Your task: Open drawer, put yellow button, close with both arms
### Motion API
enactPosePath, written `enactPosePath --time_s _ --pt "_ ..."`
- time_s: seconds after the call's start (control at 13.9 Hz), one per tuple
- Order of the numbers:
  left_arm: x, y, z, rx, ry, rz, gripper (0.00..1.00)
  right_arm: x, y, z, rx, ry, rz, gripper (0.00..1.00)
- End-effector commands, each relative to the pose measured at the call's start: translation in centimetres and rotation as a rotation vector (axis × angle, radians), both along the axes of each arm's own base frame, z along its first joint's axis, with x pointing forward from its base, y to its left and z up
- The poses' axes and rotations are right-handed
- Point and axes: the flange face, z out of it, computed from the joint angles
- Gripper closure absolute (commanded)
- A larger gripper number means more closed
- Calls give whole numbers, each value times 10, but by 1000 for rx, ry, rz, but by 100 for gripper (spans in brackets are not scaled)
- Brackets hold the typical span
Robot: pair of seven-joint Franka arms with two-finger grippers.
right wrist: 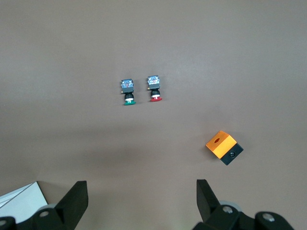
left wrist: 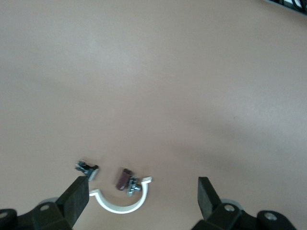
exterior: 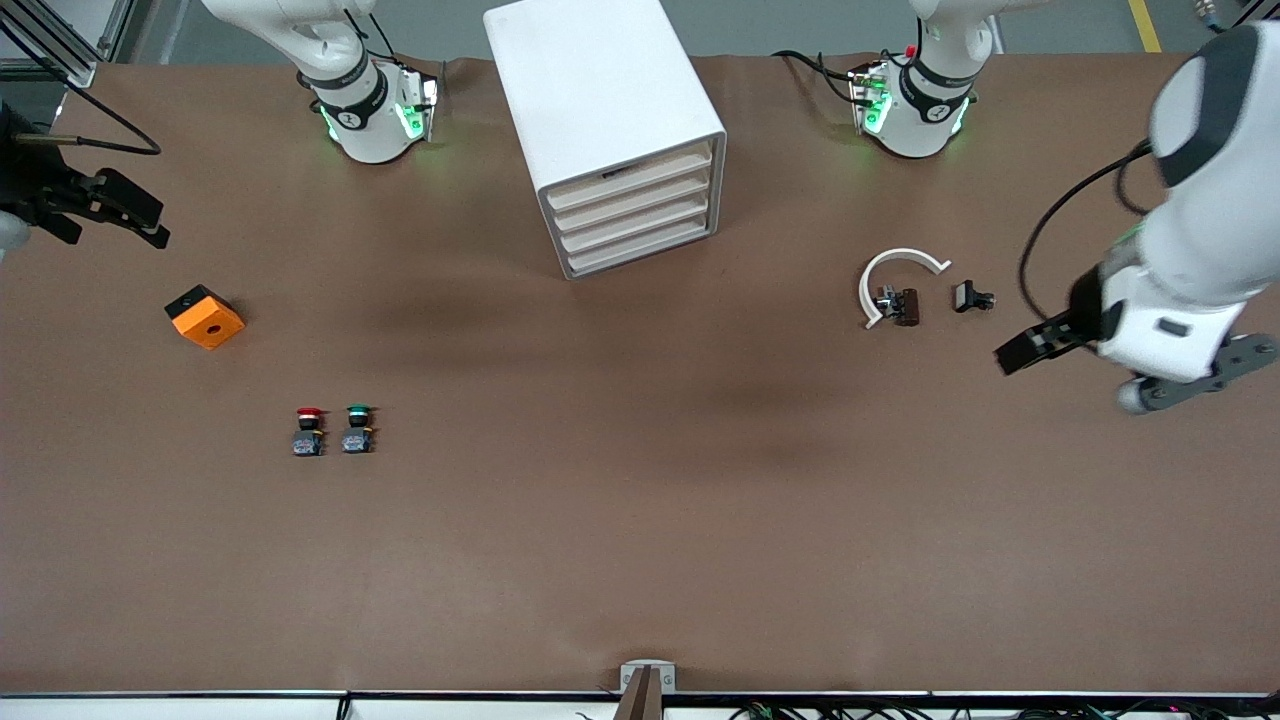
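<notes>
Two push-buttons, the red-capped button [exterior: 309, 431] and the green-capped button [exterior: 357, 428], lie side by side with a clear gap between them, nearer to the front camera than the cabinet [exterior: 600, 70] and toward the right arm's end from it. An orange block [exterior: 205, 317] with a black face lies between them and the cabinet in depth, farther still toward the right arm's end. Toward the left arm's end from the cabinet, a white curved clip [exterior: 895, 275] lies flat, with a dark brown part [exterior: 905, 305] in its curve and a small black part [exterior: 972, 296] just beside it. The drawer [exterior: 630, 172], uppermost of four in the cabinet, sits shut and flush. Its front faces the front camera, turned a little toward the left arm's end, and its long axis runs level across the cabinet front. The left gripper [exterior: 1015, 355] hangs over the table past the clip from the cabinet, jaws wide apart and empty. The right gripper [exterior: 130, 215] hangs over the table's right-arm end, past the orange block from the cabinet, likewise spread and empty. Only the front view shows the drawer. The left wrist view shows just the clip and small parts; the right wrist view shows both buttons and the block.
</notes>
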Motion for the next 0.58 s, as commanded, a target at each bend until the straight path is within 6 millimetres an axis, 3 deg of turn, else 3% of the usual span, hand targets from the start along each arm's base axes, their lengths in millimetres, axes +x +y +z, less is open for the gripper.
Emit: enactPosePath --time_s 0.0,0.36,0.5 --pt "-25 12 33 9 6 -127 0 1 3 5 -1 -2 18 0" --pt "-57 66 51 -34 18 -200 0 2 6 8 -2 -13 25 0" --pt "-70 77 54 -41 19 -212 0 2 6 10 -2 -22 25 0"
